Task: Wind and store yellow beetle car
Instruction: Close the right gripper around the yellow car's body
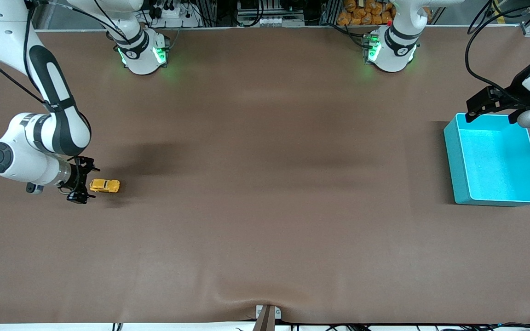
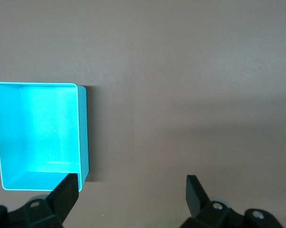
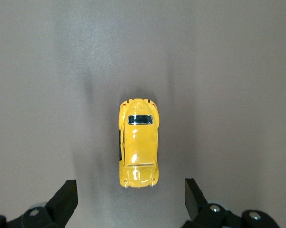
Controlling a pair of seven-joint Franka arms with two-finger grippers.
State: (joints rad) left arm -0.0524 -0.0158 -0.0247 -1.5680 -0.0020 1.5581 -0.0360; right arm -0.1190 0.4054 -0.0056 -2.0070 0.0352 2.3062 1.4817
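Yellow beetle car (image 1: 104,185): sitting on its wheels on the brown table mat (image 1: 265,207), way over at the right arm's end, well apart from the bin. Nothing is holding it.
Right gripper (image 1: 80,185): low over the mat just beside one end of the car, fingers spread wide. In the right wrist view the car (image 3: 138,142) lies lengthwise just ahead of the two fingertips (image 3: 63,199), not between them yet.
Left gripper (image 1: 492,107): hanging over the edge of the teal bin farthest from the front camera, jaws wide with nothing in them; this arm looks to be waiting.
Teal bin (image 1: 495,158): at the left arm's end of the table, empty inside as far as I can see.
Progress: honestly barely started. Car not grabbed, not wound, not stored.
Left to do: pretty much everything, grab, wind, then get it across to the bin.
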